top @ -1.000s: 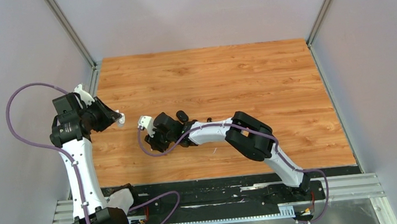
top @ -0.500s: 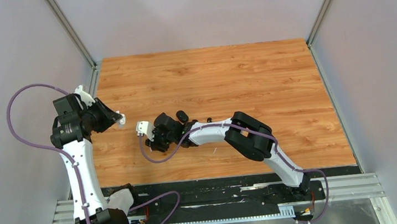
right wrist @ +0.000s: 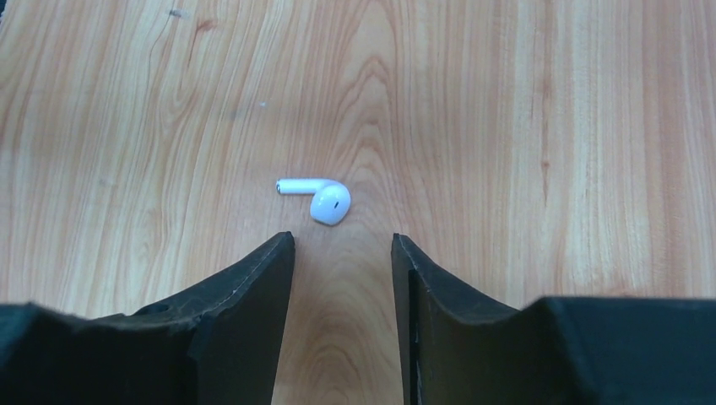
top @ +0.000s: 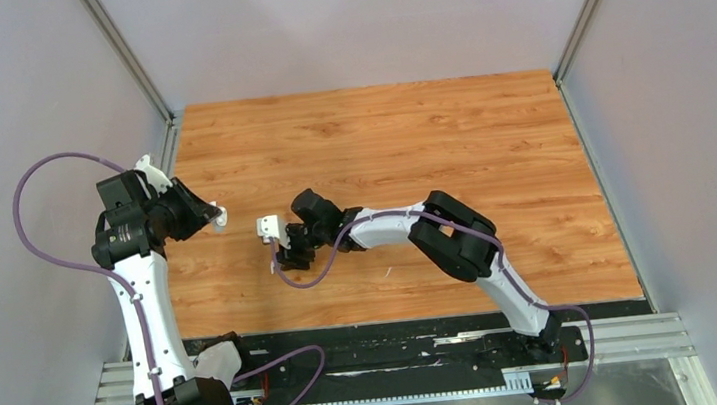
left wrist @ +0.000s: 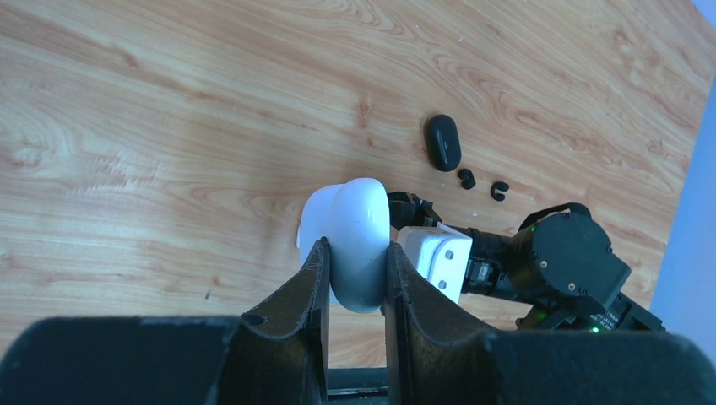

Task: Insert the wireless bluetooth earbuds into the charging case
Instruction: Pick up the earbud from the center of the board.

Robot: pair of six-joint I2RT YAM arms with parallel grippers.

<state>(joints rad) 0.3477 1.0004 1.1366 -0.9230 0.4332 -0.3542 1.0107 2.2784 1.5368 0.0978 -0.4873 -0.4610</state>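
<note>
Rolled at the wrist within the last second, the right gripper (top: 288, 260) now hangs over the table (top: 488, 129) at about 8 o'clock from the board's centre. Its forearm covers the spot where a black case lay in plain sight. The left arm has not shifted.

From above, the left gripper (top: 215, 216) sits at 9 o'clock, right on the table's left edge and close to the grey wall (top: 22, 97). It is clamped on the white charging case (top: 221, 216). Open wood runs from the right arm's elbow out to the far edge at 12 o'clock and the right edge at 3 o'clock.

The left wrist camera shows both fingers pressed against the sides of the white charging case, held above the wood. The black case (left wrist: 443, 142) lies at 1 o'clock. Two black earbuds (left wrist: 465, 178) rest just beside it at its 4 o'clock, apart from each other. The right arm (left wrist: 561, 261) crowds in from 3 o'clock.

On the right wrist camera the jaws stand parted and hold nothing. A white earbud (right wrist: 317, 197) lies flat at 12 o'clock, just beyond the fingertips and touching neither, with its stem pointing to 9 o'clock. Bare wood surrounds it to every edge of the view.
</note>
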